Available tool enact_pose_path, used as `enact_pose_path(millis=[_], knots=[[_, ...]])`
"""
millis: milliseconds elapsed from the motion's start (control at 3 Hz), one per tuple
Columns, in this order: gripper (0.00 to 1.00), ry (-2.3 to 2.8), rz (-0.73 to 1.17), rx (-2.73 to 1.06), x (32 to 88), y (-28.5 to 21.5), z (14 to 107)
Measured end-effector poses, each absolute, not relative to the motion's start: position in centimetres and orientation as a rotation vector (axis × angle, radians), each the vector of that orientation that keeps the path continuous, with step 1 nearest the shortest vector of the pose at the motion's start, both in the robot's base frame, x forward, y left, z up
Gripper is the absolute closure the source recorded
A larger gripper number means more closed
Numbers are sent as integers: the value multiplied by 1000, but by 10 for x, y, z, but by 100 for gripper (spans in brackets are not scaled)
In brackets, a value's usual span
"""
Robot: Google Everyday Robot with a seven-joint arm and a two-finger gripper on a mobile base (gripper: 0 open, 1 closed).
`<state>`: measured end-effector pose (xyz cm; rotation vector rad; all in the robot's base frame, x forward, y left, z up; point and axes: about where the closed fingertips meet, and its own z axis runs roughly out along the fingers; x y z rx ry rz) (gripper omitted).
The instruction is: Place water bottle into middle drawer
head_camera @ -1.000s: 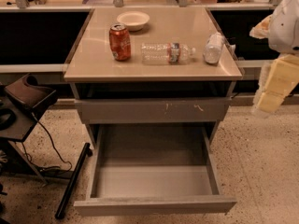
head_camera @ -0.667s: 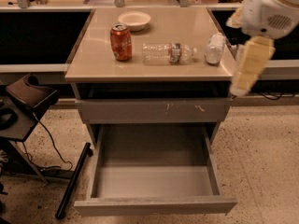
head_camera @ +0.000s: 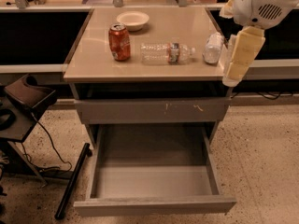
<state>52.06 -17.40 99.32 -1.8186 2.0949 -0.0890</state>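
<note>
We see the clear ribbed plastic water bottle point(head_camera: 166, 52) lying on the beige surface point(head_camera: 93, 64). The cream hand point(head_camera: 236, 64) hangs off the right edge, and it is empty, but we cannot tell whether its grip is open. The grey metal middle drawer point(head_camera: 154, 204) sits open.

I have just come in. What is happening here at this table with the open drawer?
A one-armed robot is about to put the water bottle away. The bottle lies on its side on the table top, between a red can and a small whitish bottle, and nothing holds it. The gripper hangs at the table's right edge, just beside the whitish bottle. The middle drawer is pulled out, and the water bottle is not yet in it.
</note>
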Motion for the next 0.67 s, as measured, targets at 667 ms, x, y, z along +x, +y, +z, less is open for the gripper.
enact_pose_path(millis=[667], knots=[[0,1923,66,-1877,571,-139,986]])
